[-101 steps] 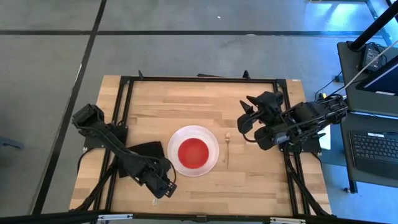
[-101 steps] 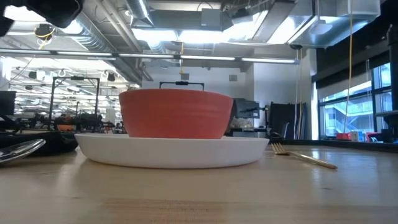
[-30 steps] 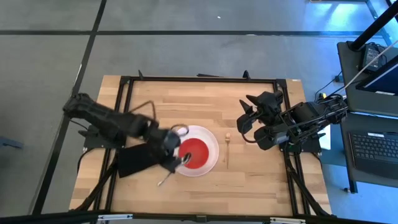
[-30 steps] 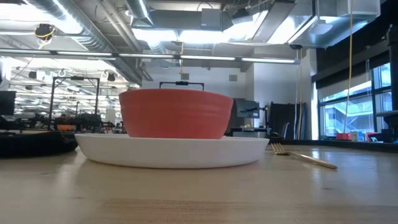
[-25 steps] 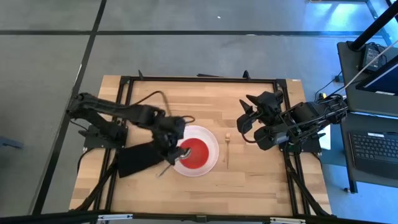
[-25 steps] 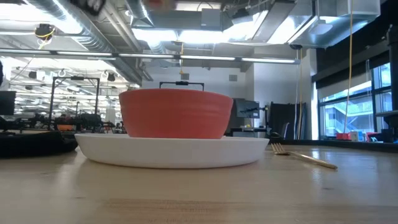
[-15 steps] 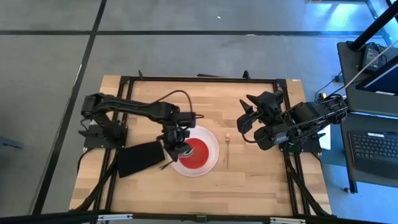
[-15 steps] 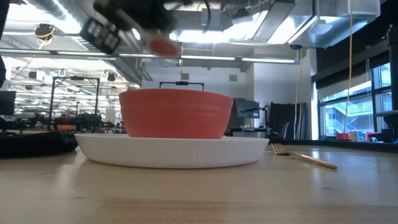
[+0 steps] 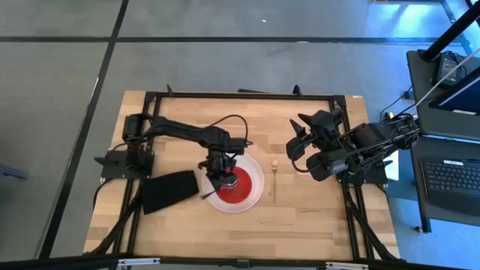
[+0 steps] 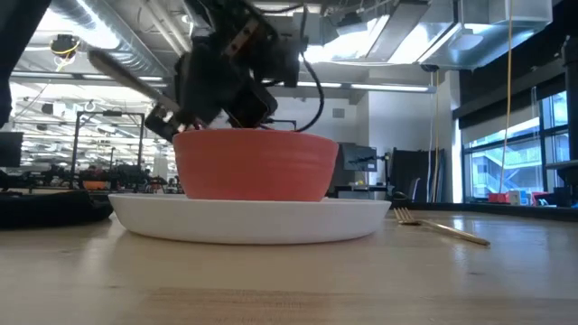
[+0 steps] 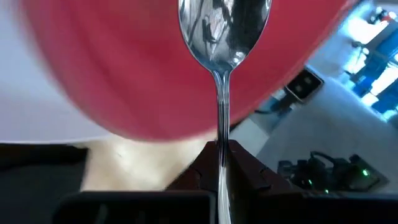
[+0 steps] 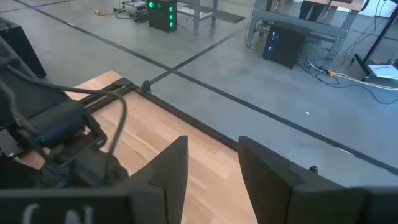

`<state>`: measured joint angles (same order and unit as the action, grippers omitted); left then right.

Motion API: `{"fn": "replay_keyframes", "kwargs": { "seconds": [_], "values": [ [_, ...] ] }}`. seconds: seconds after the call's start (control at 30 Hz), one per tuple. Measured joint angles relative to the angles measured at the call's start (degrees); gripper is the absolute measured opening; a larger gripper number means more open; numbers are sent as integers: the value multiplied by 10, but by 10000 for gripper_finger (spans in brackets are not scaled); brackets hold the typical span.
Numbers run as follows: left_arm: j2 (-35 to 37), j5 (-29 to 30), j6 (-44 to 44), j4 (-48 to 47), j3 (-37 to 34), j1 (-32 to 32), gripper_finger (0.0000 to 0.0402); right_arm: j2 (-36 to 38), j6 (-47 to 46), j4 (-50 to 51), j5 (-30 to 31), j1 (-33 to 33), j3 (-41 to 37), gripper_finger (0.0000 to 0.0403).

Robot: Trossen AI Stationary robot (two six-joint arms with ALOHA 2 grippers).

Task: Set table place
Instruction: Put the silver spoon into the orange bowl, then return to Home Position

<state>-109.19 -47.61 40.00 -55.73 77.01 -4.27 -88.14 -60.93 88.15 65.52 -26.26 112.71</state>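
A red bowl (image 9: 241, 185) sits in a round white plate (image 9: 258, 174) at the middle of the table (image 9: 315, 217). A slim fork (image 9: 274, 180) lies flat on the wood just right of the plate. My left gripper (image 9: 223, 174) hangs over the bowl's left side, shut on a silver spoon (image 11: 224, 31). The spoon's bowl end is over the red bowl (image 11: 124, 74). Its handle end (image 10: 113, 65) sticks up toward the table's left. My right gripper (image 12: 214, 174) is open and empty above the table's right part. My left gripper pinches the spoon's handle (image 11: 222, 140) between its two fingers (image 11: 245, 168), below the neck. The handle runs along the fingers and the spoon's bowl end juts out past their tips. The fingers slant down from above. The spoon is tilted and lifted clear of the table.
A black folded cloth (image 9: 169, 192) lies left of the plate, near the left arm's base. The right arm (image 9: 352, 150) waits over the table's right edge. Bare wood lies along the near edge and the far middle.
My left gripper, shut on the spoon, has swung from the near left by the cloth toward the table's right and far side. It has come over the red bowl. The spoon has turned with it; its handle end now points to the near left.
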Motion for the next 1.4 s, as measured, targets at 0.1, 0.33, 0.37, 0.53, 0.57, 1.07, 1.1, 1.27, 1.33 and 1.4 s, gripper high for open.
{"fn": "replay_keyframes", "kwargs": {
  "seconds": [0.1,0.33,0.37,0.53,0.57,1.07,1.1,1.27,1.33,1.4],
  "values": [
    [-9,6,-1,-1,0,-9,4,0,0,0,1,0,-3,145],
    [-26,2,3,-1,0,-13,10,0,-3,2,1,0,-21,145],
    [-28,2,6,-2,0,-13,13,0,-3,2,1,0,-25,145],
    [-28,6,17,6,0,-17,19,0,-20,1,4,0,-33,145],
    [-28,6,17,8,0,-19,18,0,-23,1,4,0,-33,145],
    [-27,23,20,57,0,-35,61,0,-29,0,4,0,-33,145],
    [-27,25,20,57,0,-34,65,0,-29,0,4,0,-33,145],
    [-27,29,19,58,1,-36,78,0,-25,0,4,0,-33,145],
    [-27,31,16,52,11,-36,80,0,-19,0,5,0,-33,145],
    [-27,31,12,53,36,-35,79,1,-17,0,4,0,-33,145]
  ]
}}
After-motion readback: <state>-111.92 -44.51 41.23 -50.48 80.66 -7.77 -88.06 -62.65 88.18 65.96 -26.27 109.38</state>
